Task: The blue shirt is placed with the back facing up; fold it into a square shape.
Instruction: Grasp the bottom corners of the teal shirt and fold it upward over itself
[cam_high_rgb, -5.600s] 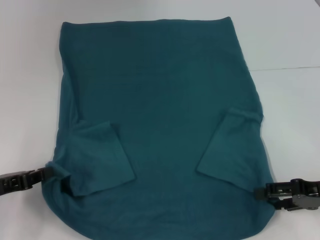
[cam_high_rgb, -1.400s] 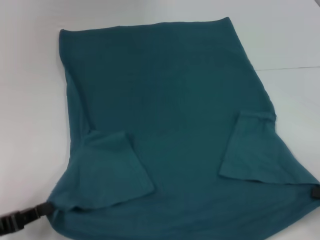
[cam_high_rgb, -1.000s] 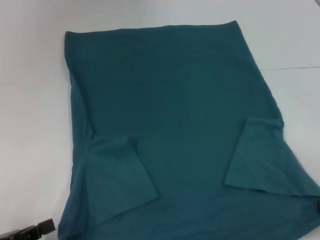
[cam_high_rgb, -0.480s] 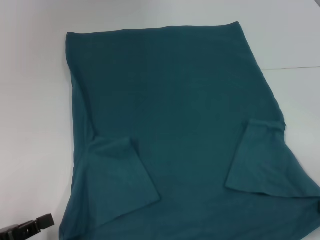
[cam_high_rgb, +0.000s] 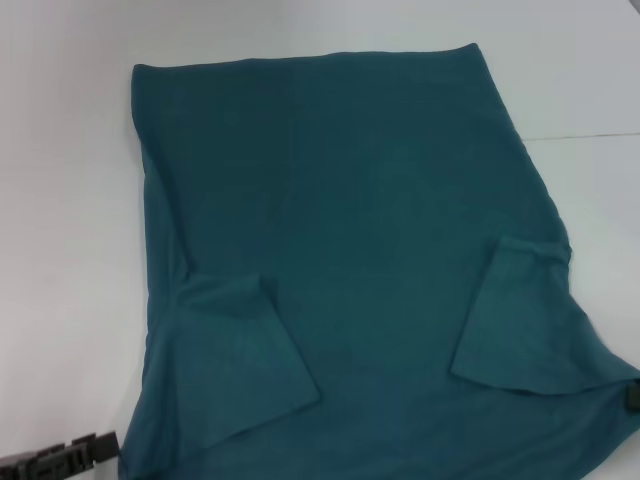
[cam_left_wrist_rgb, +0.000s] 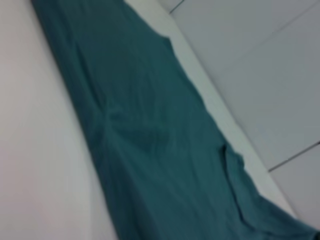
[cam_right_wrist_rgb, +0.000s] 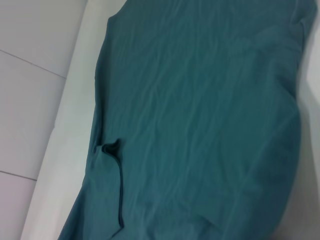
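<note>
The blue shirt (cam_high_rgb: 350, 250) lies flat on the white table (cam_high_rgb: 60, 200), plain back up, filling most of the head view. Both short sleeves are folded inward: one at the near left (cam_high_rgb: 235, 360), one at the near right (cam_high_rgb: 520, 315). My left gripper (cam_high_rgb: 95, 450) shows at the bottom left edge, its tip just beside the shirt's near left corner. Only a black sliver of my right gripper (cam_high_rgb: 632, 397) shows at the right edge, at the shirt's near right corner. The shirt also shows in the left wrist view (cam_left_wrist_rgb: 150, 150) and the right wrist view (cam_right_wrist_rgb: 200, 100).
White table surface runs to the left of the shirt and behind it. A thin seam line (cam_high_rgb: 590, 134) crosses the table at the right. Pale floor tiles (cam_left_wrist_rgb: 260, 60) show beyond the table edge in both wrist views.
Since 5.6 s ago the near right corner has been drawn outward and the shirt lies wider at the near end. In the last half second the left gripper sank lower; the shirt's near right corner moved a little inward.
</note>
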